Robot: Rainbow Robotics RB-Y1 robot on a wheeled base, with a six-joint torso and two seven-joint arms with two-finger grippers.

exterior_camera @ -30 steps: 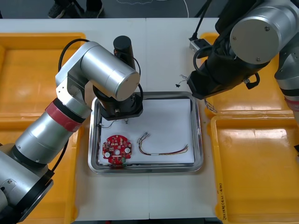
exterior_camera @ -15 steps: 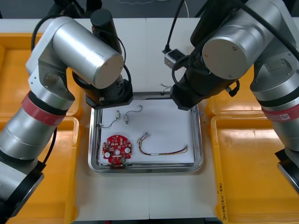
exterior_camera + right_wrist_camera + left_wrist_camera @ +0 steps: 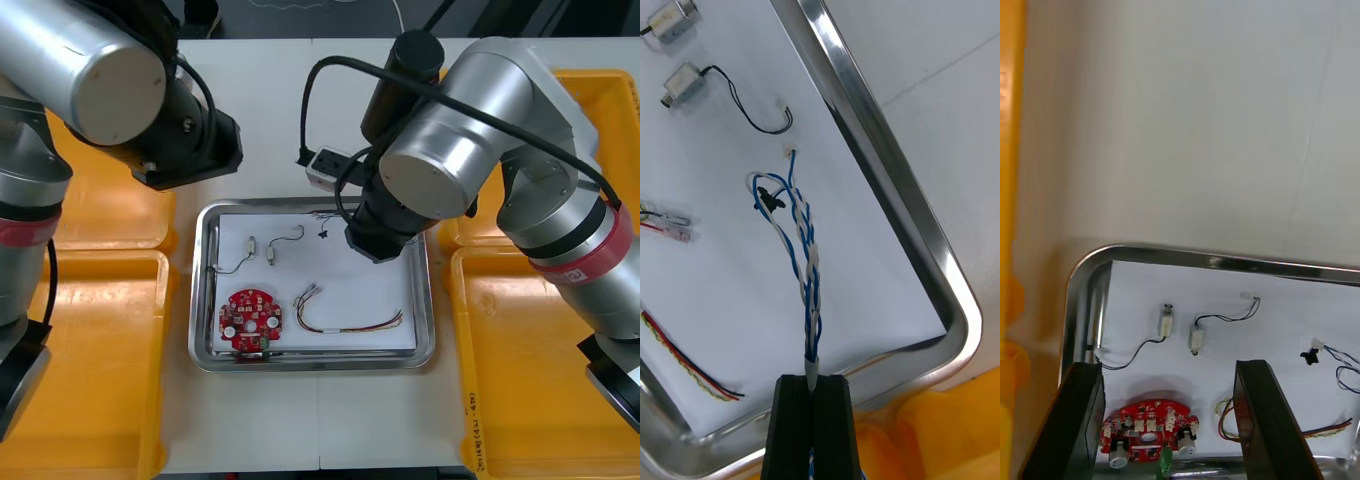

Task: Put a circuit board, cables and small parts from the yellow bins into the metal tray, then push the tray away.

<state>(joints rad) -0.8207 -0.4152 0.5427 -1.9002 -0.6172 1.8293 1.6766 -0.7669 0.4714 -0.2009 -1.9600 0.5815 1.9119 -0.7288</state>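
My right gripper [image 3: 812,384] is shut on a twisted blue and white cable [image 3: 806,247]. The cable hangs over the white inside of the metal tray [image 3: 197,300], near its far right corner, and its loose end [image 3: 325,226] rests on the sheet. In the tray lie a round red circuit board [image 3: 250,322], a red and yellow cable [image 3: 350,320] and two small metal parts [image 3: 270,255] with thin black leads. My left gripper [image 3: 1169,367] is open and holds nothing. It hovers beyond the tray's far left corner, with the circuit board [image 3: 1146,439] between its fingers farther off.
Yellow bins [image 3: 95,360] flank the tray on both sides, and a bin corner [image 3: 940,435] sits just past the tray rim [image 3: 887,165]. The right arm's bulk [image 3: 450,150] covers the tray's far right edge. Bare table lies in front of and behind the tray.
My left arm has drawn back from the tray to the far left, leaving the two small metal parts there. My right arm has swung left over the tray with the blue and white cable.
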